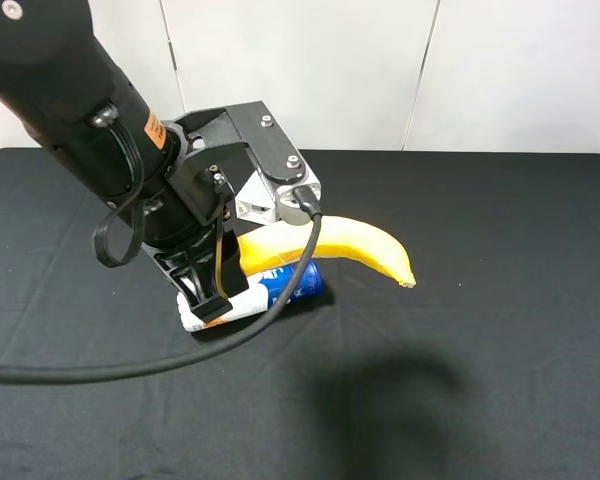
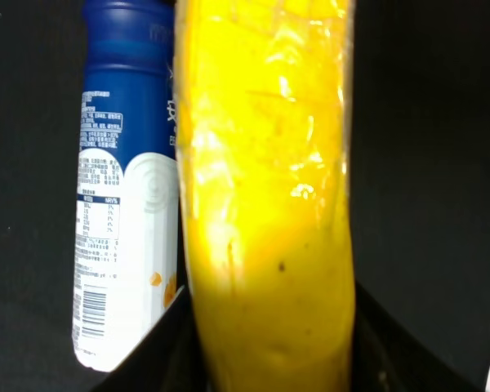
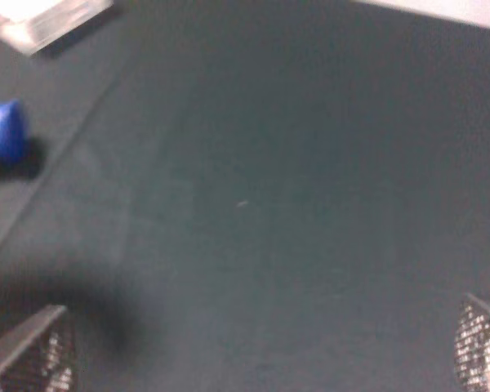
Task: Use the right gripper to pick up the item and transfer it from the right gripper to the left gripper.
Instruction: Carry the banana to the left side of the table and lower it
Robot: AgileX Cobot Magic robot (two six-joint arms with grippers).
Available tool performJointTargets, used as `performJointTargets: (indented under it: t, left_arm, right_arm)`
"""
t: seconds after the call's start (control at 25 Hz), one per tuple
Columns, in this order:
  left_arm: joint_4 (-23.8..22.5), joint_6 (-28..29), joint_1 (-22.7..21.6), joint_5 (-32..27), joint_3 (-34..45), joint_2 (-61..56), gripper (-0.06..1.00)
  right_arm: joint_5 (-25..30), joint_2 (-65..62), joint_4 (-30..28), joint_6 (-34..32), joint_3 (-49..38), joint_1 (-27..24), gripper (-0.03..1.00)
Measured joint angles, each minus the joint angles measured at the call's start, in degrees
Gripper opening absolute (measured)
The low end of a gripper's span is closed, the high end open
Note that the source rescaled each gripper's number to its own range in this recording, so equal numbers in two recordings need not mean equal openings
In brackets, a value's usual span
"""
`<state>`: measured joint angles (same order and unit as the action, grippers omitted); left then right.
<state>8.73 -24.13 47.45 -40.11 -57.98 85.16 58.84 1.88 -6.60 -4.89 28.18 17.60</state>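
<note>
The yellow banana is held at one end by my left gripper, the black claw on the arm with the orange sticker. The banana's free end points right, well above the black table. In the left wrist view the banana fills the middle, with a black finger on either side of it. My right gripper shows only in the right wrist view. Its fingertips stand wide apart with nothing between them, over bare black cloth. It is out of the exterior view.
A white-and-blue tube lies on the table under the banana and beside the left gripper; it also shows in the left wrist view and the right wrist view. A small white carton sits behind the left arm. A dark shadow lies front centre.
</note>
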Motion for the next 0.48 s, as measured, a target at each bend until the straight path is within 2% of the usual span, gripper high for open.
performJointTargets:
  t: [0.24,0.48]
  left_arm:
    - [0.0,0.0,0.0,0.0,0.0,0.0,0.0]
    - [0.0,0.2,0.0,-0.3,-0.1,0.0,0.0]
  right_arm:
    - [0.0,-2.1,-0.1,0.0,-0.1,-10.9,1.0]
    - [0.0,-2.2,-0.1,0.0,-0.1,-12.7,1.0]
